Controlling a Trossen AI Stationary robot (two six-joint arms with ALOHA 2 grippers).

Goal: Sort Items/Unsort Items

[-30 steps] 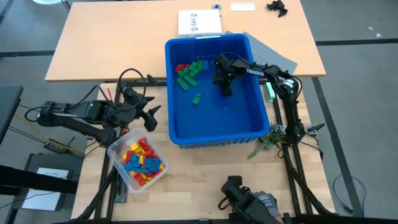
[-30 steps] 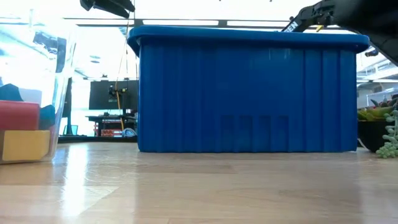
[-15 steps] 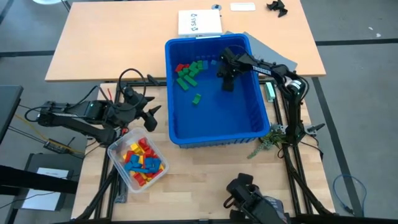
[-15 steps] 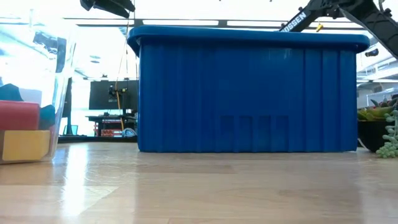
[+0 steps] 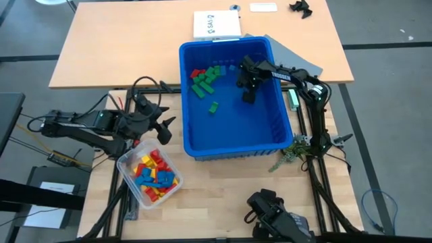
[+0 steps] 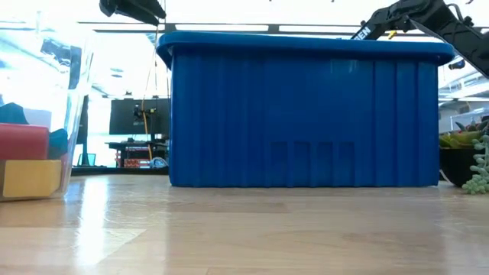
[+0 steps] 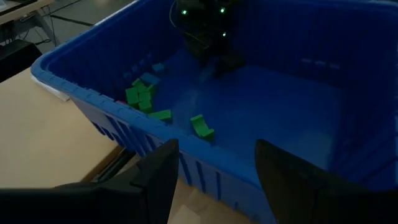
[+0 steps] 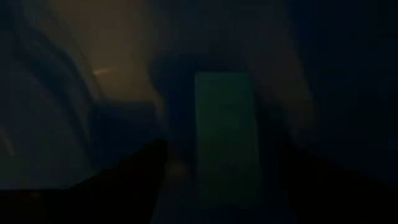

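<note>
- Two wooden tabletops (image 5: 121,47) fill the high view: a pale one toward 12 o'clock carrying a white paper sheet (image 5: 216,25), and a slatted work surface below it.
- Blue bin (image 5: 233,138) sits at the centre of the work surface. In the low view its near wall (image 6: 306,114) hides everything inside it.
- Clear tub (image 5: 150,174) stands at 7 o'clock from the bin. It holds a jumble of red, yellow and blue blocks (image 5: 152,170); single pieces and their headings cannot be separated there. In the low view the tub is cut off at the frame edge, showing one red and one yellow face and some blue.
- Green blocks (image 5: 204,77) lie clustered in the bin's 11 o'clock corner, with red blocks (image 5: 196,71) touching the cluster's outer side.
- Lone green block (image 5: 213,106) lies apart from the cluster, toward 6 o'clock of it, flat on the bin floor, long axis running from 7 to 1 o'clock.
- Right gripper (image 5: 247,86) is inside the bin, near the 12 o'clock wall and at 3 o'clock from the cluster. Its wrist view is very dark: a greenish rectangular block (image 8: 225,134) shows ahead between the two spread fingers (image 8: 134,180), long axis running away from the camera. Contact between fingers and block cannot be determined.
- Left gripper (image 5: 156,121) waits outside the bin at 9 o'clock, just above the tub, fingers (image 7: 155,177) spread and holding nothing.
- Small plant (image 5: 291,152) sits at the bin's 5 o'clock corner.
</note>
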